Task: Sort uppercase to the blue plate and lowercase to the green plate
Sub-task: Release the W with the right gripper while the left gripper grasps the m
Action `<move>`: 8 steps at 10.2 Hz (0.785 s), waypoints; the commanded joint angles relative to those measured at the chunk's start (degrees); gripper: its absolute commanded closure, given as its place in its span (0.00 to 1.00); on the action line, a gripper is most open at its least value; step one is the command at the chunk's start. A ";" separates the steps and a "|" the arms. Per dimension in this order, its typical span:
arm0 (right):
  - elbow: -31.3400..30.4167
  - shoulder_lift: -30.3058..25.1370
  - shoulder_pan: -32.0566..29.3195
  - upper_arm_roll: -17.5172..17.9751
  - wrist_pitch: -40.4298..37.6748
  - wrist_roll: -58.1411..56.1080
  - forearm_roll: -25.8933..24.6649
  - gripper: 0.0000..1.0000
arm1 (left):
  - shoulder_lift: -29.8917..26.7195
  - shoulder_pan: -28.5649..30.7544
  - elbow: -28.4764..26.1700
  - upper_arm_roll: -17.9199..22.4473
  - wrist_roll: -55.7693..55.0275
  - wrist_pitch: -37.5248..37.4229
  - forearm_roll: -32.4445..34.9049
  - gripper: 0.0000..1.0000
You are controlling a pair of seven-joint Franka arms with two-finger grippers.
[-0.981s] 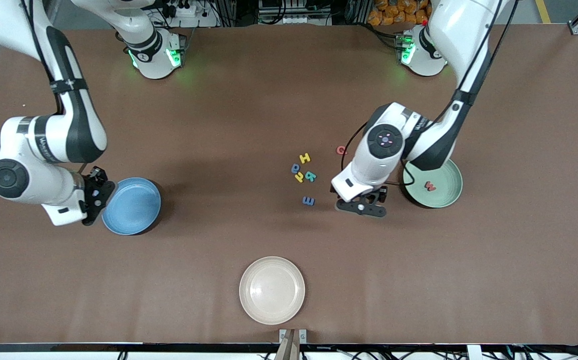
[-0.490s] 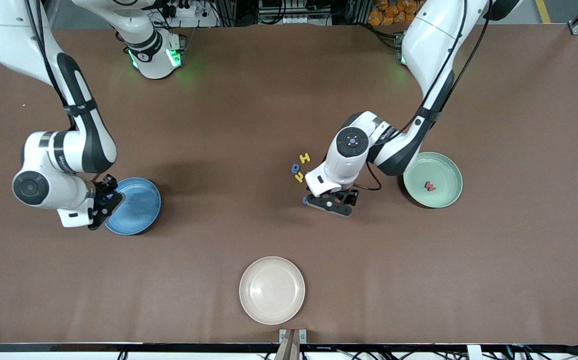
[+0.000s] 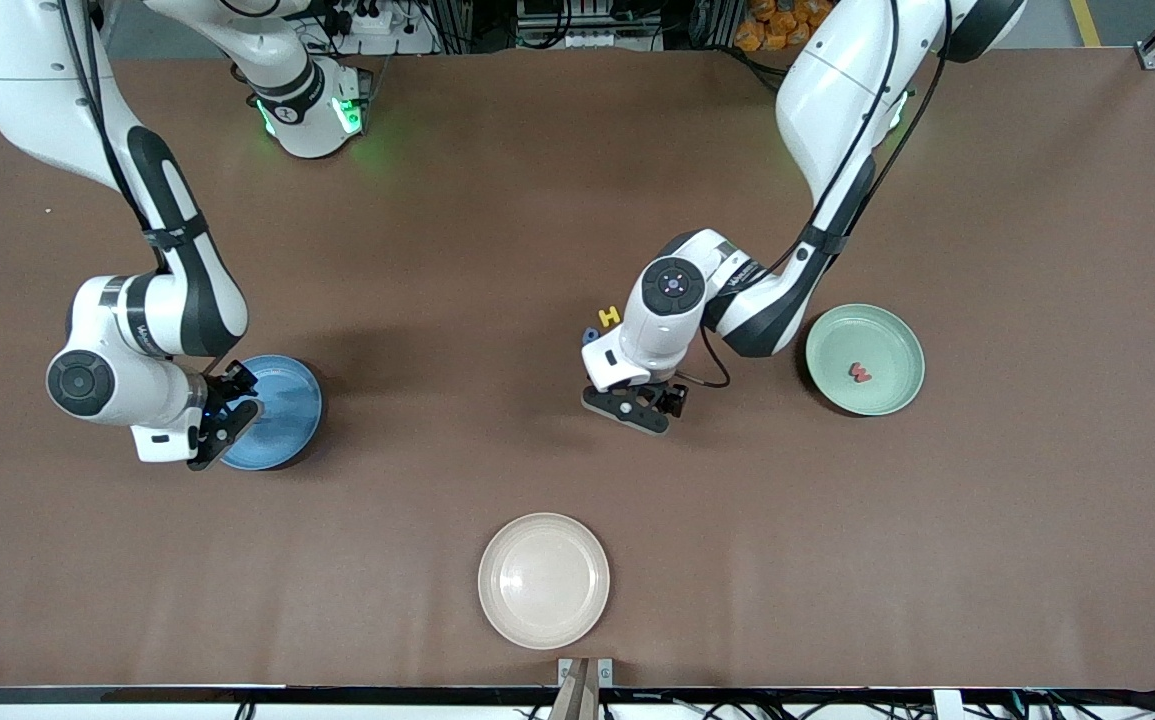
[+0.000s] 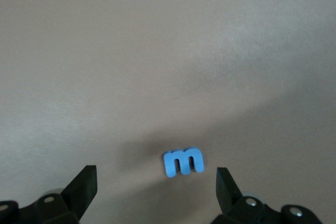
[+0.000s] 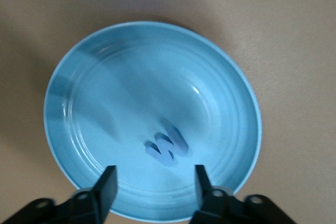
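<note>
The left gripper [image 3: 627, 408], its two black fingers spread wide and grasping nothing, hung directly over a small blue foam lowercase m [image 4: 183, 162], which lay flat on the brown table [image 3: 497, 230] between the fingertips, its long axis running across the gap from one finger to the other. The left arm was plainly the nearer one for this letter, with the pale mint-green plastic plate [image 3: 892, 338], already carrying a red foam w [image 3: 860, 373], toward its own end of the table. A yellow foam H [image 3: 609, 316] lay beside the wrist. At the right arm's end, the right gripper [image 5: 154, 186] hovered over the round blue plastic plate [image 5: 94, 77], jaws parted and empty, a blue foam W [image 5: 167, 148] in the dish beneath. No brand lettering was legible.
</note>
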 commanded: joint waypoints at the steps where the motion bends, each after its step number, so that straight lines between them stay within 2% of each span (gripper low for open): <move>1: -0.36 -4.26 0.22 0.09 -1.94 0.85 0.75 0.00 | 2.95 -1.74 1.83 0.66 -1.25 1.18 -1.07 0.00; 4: -0.36 -12.94 -0.39 0.00 -3.36 0.59 0.75 0.00 | 3.74 -1.92 1.83 0.66 -1.43 1.36 -2.14 0.00; 5: -0.28 -15.06 -0.57 0.00 -3.97 0.85 0.84 0.00 | 3.83 -1.92 1.83 0.66 -1.34 1.70 -2.14 0.00; 7: 2.35 -17.27 -0.57 0.00 -10.10 1.03 1.63 0.00 | 4.62 -2.01 2.01 0.66 -1.34 2.41 -2.14 0.00; 8: 2.36 -19.45 -0.66 0.00 -10.56 1.81 1.63 0.00 | 5.15 -2.36 2.62 0.66 -1.34 2.50 -2.14 0.04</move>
